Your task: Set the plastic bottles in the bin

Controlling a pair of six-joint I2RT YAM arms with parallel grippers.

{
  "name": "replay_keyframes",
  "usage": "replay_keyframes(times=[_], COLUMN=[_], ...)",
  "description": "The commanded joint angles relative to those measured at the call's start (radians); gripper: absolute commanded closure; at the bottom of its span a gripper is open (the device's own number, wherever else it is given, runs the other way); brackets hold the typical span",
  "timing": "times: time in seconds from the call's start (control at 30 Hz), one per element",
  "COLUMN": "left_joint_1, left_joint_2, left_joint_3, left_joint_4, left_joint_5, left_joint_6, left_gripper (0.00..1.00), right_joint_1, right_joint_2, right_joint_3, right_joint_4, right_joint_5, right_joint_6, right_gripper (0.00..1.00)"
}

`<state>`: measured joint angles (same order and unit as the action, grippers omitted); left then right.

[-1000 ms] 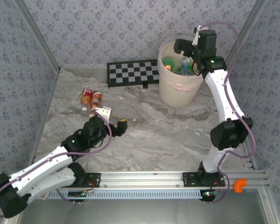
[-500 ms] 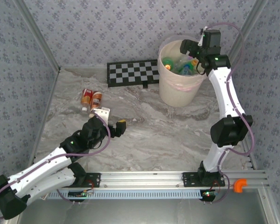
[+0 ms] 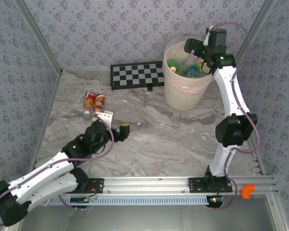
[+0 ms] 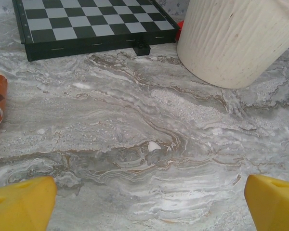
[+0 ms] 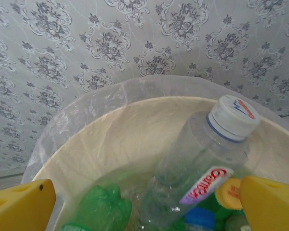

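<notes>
Right gripper point(image 5: 144, 204) hangs spread wide and empty above the round cream bin point(image 5: 130, 134) with its filmy liner point(image 5: 62, 130), where a clear ribbed bottle point(image 5: 197, 159) leans on crumpled green bottles point(image 5: 101, 209); two orange-labelled bottles point(image 3: 89, 99) lie on the veined marble table point(image 4: 149, 120) near the left gripper point(image 4: 144, 202), likewise spread and empty.

cream bin point(image 3: 183, 94) holds bottles point(image 5: 197, 168); two red-labelled bottles point(image 3: 99, 102) lie outside.
</notes>
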<state>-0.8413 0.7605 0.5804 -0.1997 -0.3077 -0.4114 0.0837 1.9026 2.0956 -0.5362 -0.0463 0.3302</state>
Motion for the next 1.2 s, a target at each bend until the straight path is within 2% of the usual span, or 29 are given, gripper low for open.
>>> replay_keyframes(times=[0.0, 0.13, 0.27, 0.43, 0.63, 0.8, 1.03, 1.17], left_joint_1=[0.006, 0.007, 0.006, 0.008, 0.010, 0.017, 0.024, 0.047], left_joint_2=[-0.023, -0.045, -0.064, -0.065, -0.050, -0.041, -0.031, -0.008], left_joint_3=[0.004, -0.002, -0.003, -0.011, -0.021, -0.024, -0.021, -0.010], left_joint_4=[-0.025, -0.044, -0.057, -0.049, -0.032, -0.018, -0.016, -0.034], left_joint_5=[-0.021, -0.032, -0.047, -0.052, -0.056, -0.054, -0.055, -0.077], left_joint_6=[-0.018, -0.021, -0.021, -0.017, -0.021, -0.025, -0.035, -0.055], left_gripper=[0.00, 0.00, 0.00, 0.00, 0.00, 0.00, 0.00, 0.00], right_joint_1=[-0.009, -0.014, -0.012, 0.013, 0.024, 0.044, 0.081, 0.099], right_joint_2=[0.067, 0.136, 0.199, 0.194, 0.098, -0.040, -0.163, -0.266], right_joint_3=[0.067, 0.134, 0.214, 0.228, 0.165, 0.026, -0.071, -0.198], right_joint_4=[-0.028, -0.050, -0.100, -0.113, -0.090, 0.016, 0.046, 0.112], right_joint_5=[-0.015, -0.033, -0.110, -0.138, -0.117, -0.109, -0.068, -0.060], right_joint_6=[0.018, 0.022, 0.025, 0.007, -0.008, -0.008, -0.036, -0.024], right_gripper=[0.01, 0.01, 0.01, 0.01, 0.00, 0.01, 0.00, 0.01])
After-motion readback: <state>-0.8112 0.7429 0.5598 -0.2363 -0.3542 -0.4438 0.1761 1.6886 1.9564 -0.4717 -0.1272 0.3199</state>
